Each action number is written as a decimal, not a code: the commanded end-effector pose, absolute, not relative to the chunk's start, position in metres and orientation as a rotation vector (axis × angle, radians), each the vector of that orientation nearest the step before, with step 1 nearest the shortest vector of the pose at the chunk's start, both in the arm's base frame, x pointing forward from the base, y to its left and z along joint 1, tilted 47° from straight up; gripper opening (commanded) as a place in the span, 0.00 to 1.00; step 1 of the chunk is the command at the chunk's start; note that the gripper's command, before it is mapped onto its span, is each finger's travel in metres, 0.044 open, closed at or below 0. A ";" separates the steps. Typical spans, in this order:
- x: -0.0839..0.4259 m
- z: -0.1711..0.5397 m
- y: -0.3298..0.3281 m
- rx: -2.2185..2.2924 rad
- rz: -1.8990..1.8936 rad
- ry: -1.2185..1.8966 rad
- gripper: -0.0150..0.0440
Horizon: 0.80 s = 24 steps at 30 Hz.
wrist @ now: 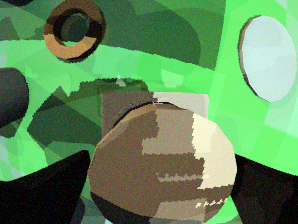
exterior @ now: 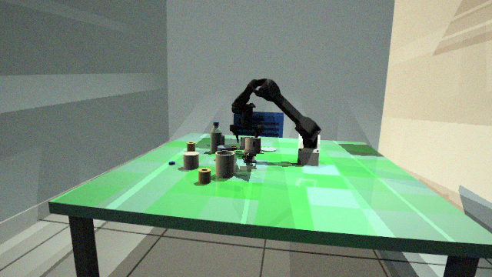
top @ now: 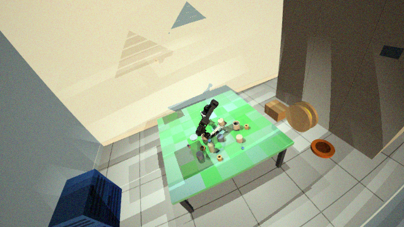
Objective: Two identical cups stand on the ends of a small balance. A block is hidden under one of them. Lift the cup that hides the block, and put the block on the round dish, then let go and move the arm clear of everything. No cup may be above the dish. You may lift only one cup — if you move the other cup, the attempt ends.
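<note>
One beige cup [top: 204,137] [wrist: 165,160] stands on a square end plate of the balance [top: 216,131] [wrist: 192,100]. The identical cup [top: 221,122] [exterior: 252,145] is at the other end, outside the wrist view. My gripper [exterior: 248,138] [wrist: 156,159] is open, pointing down, with its fingers on either side of the first cup. Nothing is gripped; whether a finger touches the cup I cannot tell. The round white dish [top: 193,137] [exterior: 268,149] [wrist: 270,58] lies beside that end and carries nothing. The block is not visible.
A bottle [top: 211,147] [exterior: 216,143], an orange ring [wrist: 70,52] and dark cylinders [top: 200,156] [top: 220,137] are near the balance. An open-topped container [top: 236,125] [exterior: 224,165], a beige cylinder [top: 239,139] [exterior: 191,161] and a small spool [top: 246,127] [exterior: 204,176] stand farther from the dish.
</note>
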State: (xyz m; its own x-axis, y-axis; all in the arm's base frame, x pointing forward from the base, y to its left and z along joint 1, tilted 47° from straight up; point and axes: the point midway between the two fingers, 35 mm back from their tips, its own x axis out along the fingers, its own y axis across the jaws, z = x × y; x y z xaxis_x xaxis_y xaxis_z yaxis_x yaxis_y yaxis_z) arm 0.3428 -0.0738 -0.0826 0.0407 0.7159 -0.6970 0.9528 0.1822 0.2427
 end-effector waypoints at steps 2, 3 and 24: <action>0.341 -0.089 -0.068 1.599 -0.413 1.735 1.00; 0.341 -0.090 -0.067 1.599 -0.413 1.735 1.00; 0.342 -0.086 -0.072 1.598 -0.414 1.734 0.38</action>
State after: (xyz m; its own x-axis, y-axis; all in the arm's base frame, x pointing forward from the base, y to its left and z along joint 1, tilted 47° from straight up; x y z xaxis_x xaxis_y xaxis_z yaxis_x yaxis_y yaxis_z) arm 0.3407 -0.0679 -0.0877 0.0338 0.7213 -0.6918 0.9561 0.1781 0.2325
